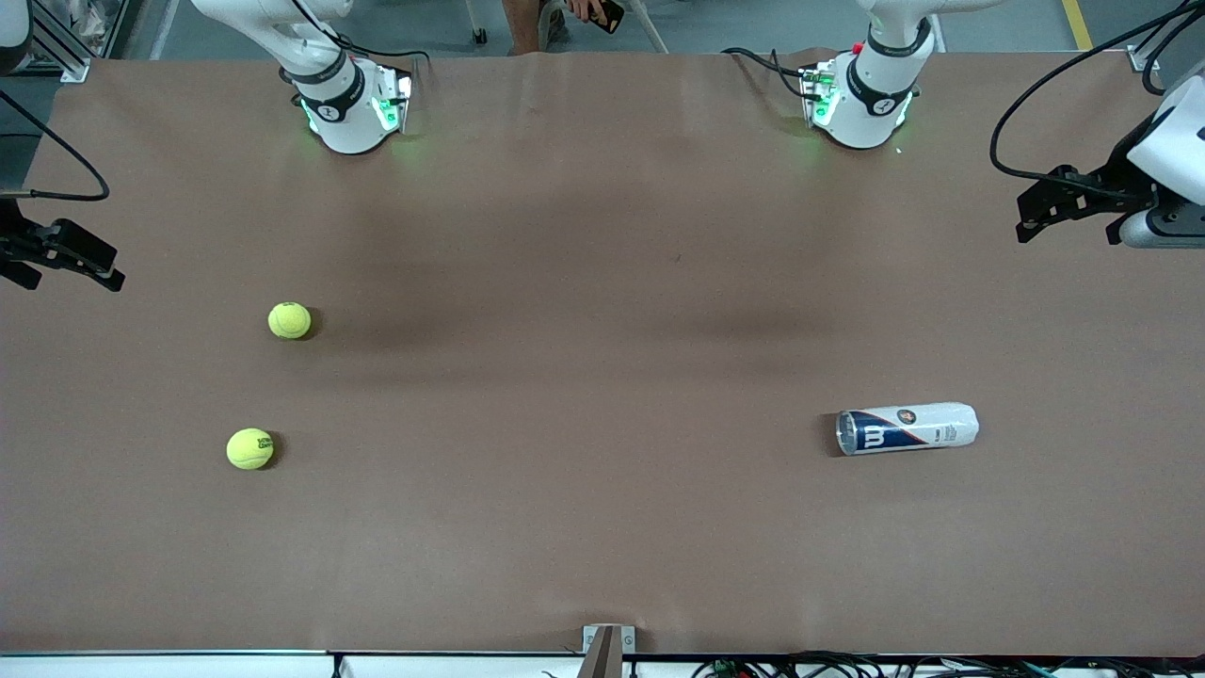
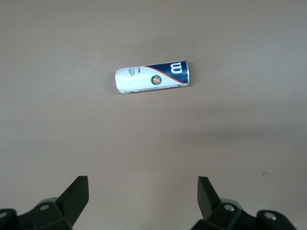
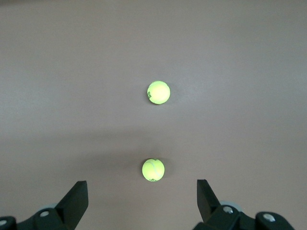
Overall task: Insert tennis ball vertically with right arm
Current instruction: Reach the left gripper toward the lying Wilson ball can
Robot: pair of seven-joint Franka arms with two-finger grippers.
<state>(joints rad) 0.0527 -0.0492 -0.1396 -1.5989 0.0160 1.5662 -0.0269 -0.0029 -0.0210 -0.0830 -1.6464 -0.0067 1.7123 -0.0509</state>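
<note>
Two tennis balls (image 1: 289, 320), can (image 1: 907, 428) lying flat, apart.

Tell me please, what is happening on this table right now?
Nothing is being handled yet. Two tennis balls lie toward the right arm's end of the table, one ball farther from the front camera than the other ball. The ball can lies on its side toward the left arm's end. The right end effector hangs open over the balls, and the left end effector hangs open over the table near the can.
</note>
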